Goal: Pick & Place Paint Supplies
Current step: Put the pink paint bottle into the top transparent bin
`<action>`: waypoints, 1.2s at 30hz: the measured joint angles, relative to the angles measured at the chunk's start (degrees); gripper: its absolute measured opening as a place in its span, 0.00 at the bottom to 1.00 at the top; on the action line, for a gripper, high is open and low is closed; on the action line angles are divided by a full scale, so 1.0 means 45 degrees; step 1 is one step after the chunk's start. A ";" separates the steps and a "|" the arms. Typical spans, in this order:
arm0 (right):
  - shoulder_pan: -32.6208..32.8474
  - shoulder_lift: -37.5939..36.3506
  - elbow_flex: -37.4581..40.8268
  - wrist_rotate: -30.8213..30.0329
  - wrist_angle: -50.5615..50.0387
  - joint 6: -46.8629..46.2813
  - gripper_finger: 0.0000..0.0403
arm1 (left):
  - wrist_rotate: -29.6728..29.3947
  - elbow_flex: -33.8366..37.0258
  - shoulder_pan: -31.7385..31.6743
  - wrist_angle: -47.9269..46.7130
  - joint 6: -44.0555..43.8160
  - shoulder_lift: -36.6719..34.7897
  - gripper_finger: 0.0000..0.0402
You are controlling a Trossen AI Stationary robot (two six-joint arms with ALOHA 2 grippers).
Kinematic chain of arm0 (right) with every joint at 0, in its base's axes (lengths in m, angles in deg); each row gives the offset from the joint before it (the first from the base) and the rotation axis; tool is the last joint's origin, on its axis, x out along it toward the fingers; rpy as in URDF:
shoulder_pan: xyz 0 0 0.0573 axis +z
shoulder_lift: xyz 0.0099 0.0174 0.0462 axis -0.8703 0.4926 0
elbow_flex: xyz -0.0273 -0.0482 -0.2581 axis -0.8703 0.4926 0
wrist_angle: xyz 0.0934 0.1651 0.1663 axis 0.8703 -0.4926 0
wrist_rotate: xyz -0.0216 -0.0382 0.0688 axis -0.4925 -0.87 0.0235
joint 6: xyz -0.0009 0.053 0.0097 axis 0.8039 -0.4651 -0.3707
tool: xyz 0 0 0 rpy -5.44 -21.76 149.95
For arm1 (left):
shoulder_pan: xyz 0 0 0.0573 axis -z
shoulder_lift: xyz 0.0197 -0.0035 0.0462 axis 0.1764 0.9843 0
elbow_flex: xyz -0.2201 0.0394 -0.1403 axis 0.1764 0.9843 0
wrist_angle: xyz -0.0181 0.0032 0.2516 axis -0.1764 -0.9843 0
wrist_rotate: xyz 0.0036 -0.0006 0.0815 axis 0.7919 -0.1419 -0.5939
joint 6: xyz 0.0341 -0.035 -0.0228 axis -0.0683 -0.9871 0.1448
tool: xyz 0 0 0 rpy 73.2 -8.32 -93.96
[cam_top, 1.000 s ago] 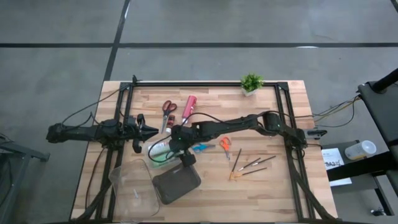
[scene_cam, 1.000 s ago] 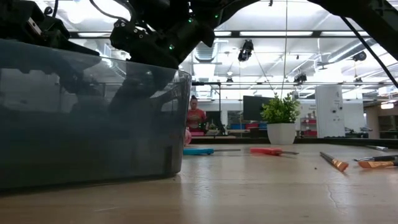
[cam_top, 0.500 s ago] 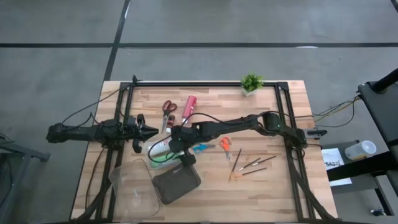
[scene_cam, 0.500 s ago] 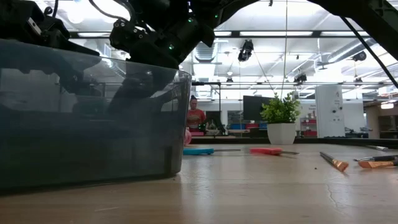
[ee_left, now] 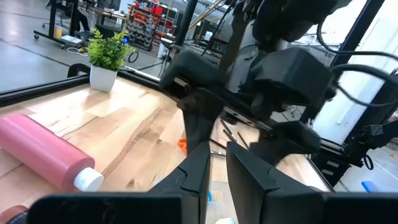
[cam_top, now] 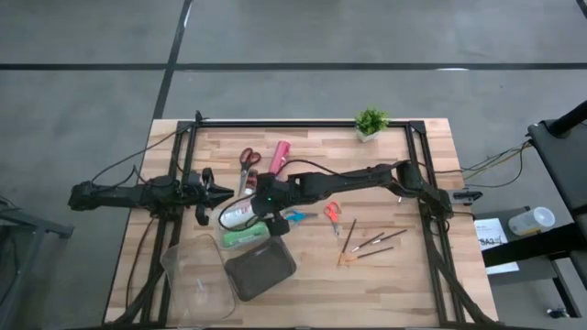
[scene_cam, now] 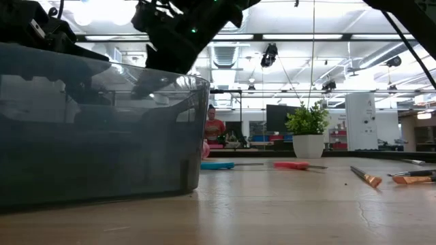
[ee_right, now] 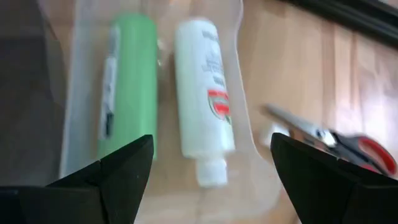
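Note:
My right gripper point(cam_top: 273, 220) point(ee_right: 211, 142) hangs open over a clear tray point(ee_right: 68, 74). In the tray lie a green paint tube point(cam_top: 246, 238) point(ee_right: 127, 93) and a white paint tube point(cam_top: 238, 216) point(ee_right: 202, 93), side by side; the fingers touch neither. The red tube point(cam_top: 278, 156) point(ee_left: 43, 155) and the red scissors point(cam_top: 249, 159) lie farther back. Blue scissors point(cam_top: 295, 217), orange scissors point(cam_top: 332, 213) and several brushes point(cam_top: 369, 242) lie to the right. My left gripper point(cam_top: 223, 193) point(ee_left: 214, 168) waits slightly open at the table's left, pointing at the right arm.
A dark grey case point(cam_top: 261, 269) and a clear box point(cam_top: 194, 273) stand near the table's near edge, just below the tray; the case's wall point(scene_cam: 102, 129) fills the low view's left. A small potted plant point(cam_top: 371, 122) stands at the far edge. Bare wood shows on the right.
My right gripper has risen from the tray and drawn a little toward the far edge. The green tube, earlier half hidden under it, now lies in full view in the tray beside the white tube.

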 joint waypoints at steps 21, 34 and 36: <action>-0.1134 -0.0484 0.0269 -0.5741 -0.0151 -0.3954 0.80 | 0.0000 -0.0002 0.0002 0.0000 0.0000 0.0000 0.15; -0.3725 -0.0557 0.0269 -0.1061 -0.0097 -0.2978 0.80 | 0.0000 -0.0004 0.0004 0.0000 0.0000 0.0000 0.15; -0.4003 -0.0557 0.0269 -0.0804 0.0084 -0.2844 0.80 | 0.0000 -0.0002 0.0003 0.0000 0.0000 -0.0005 0.15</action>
